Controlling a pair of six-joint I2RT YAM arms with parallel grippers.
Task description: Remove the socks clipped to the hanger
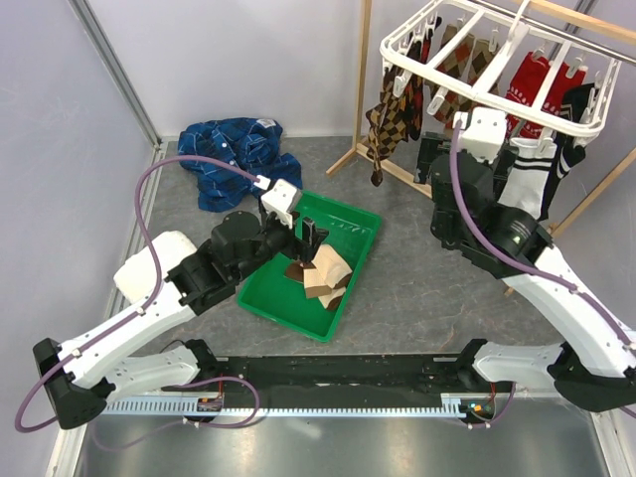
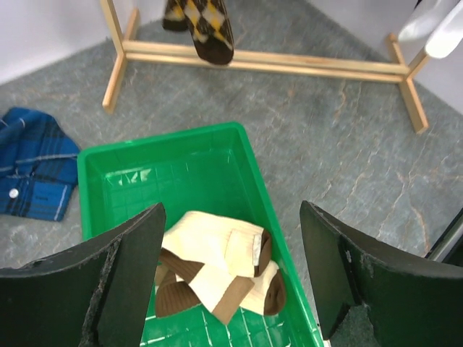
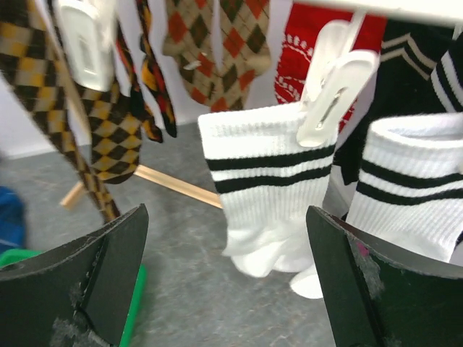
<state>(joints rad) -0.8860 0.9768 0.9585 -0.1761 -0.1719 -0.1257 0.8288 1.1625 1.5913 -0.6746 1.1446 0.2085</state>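
Observation:
The white grid hanger (image 1: pixel 497 60) hangs at the back right. Brown argyle socks (image 1: pixel 393 119), red patterned socks (image 1: pixel 537 84), a black sock (image 1: pixel 576 114) and white black-striped socks (image 1: pixel 532 174) are clipped to it. My right gripper (image 3: pixel 226 217) is open and empty, just short of a white striped sock (image 3: pixel 271 181) held by a white clip (image 3: pixel 333 87); a second striped sock (image 3: pixel 412 188) hangs to its right. Tan-and-brown socks (image 2: pixel 210 260) lie in the green bin (image 2: pixel 166 137). My left gripper (image 2: pixel 231 217) is open and empty above them.
The wooden pole stand (image 1: pixel 363 89) carries the hanger; its base rails (image 2: pixel 260 61) lie on the grey table beyond the bin. A blue plaid shirt (image 1: pixel 234 159) is crumpled at the back left. The green bin (image 1: pixel 348 288) sits mid-table between the arms.

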